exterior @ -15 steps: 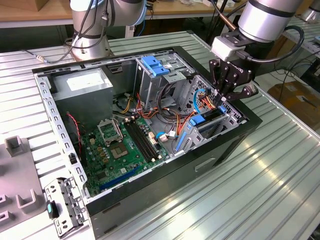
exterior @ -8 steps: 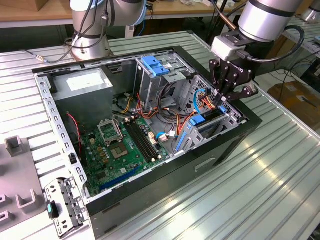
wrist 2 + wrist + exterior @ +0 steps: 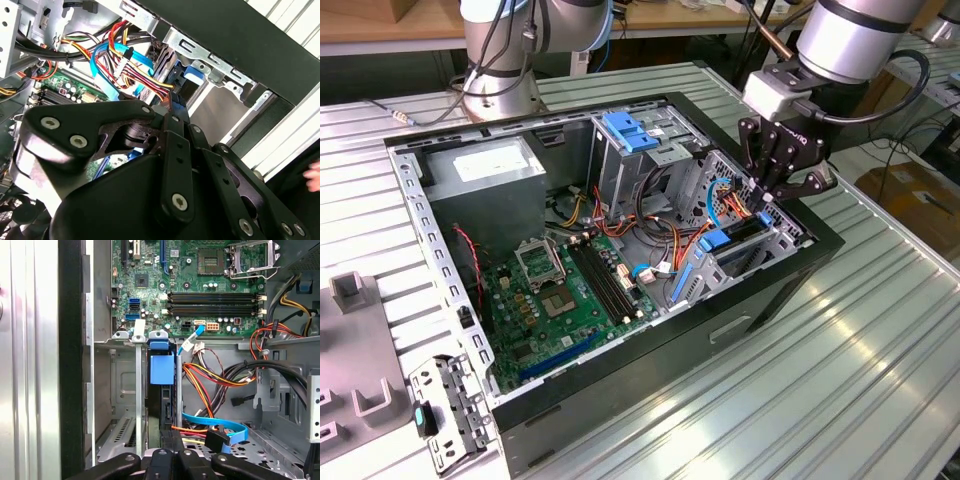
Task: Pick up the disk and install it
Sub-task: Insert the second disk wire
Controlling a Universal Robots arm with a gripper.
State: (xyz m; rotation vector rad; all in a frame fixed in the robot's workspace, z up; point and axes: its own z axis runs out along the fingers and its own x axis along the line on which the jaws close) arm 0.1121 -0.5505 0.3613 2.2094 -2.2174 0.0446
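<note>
The disk point(image 3: 730, 240) stands on edge in the drive cage at the exterior view's right end of the open computer case point(image 3: 800, 265), dark with blue rails. In the first wrist view the disk point(image 3: 161, 390) shows edge-on in its slot, a blue tab at the far end. My gripper point(image 3: 766, 200) hangs right above the disk's near end, fingers drawn together to a point. In both wrist views the gripper point(image 3: 175, 456) point(image 3: 171, 107) looks shut, tips meeting over the slot. Whether the tips touch the disk is hidden.
Coloured cables and a blue flat cable point(image 3: 220, 430) crowd the space beside the cage. A motherboard point(image 3: 570, 290), a power supply point(image 3: 485, 170) and a tall cage with a blue latch point(image 3: 625, 130) fill the case. A metal bracket point(image 3: 445, 410) lies outside. A hand point(image 3: 315, 177) shows past the case.
</note>
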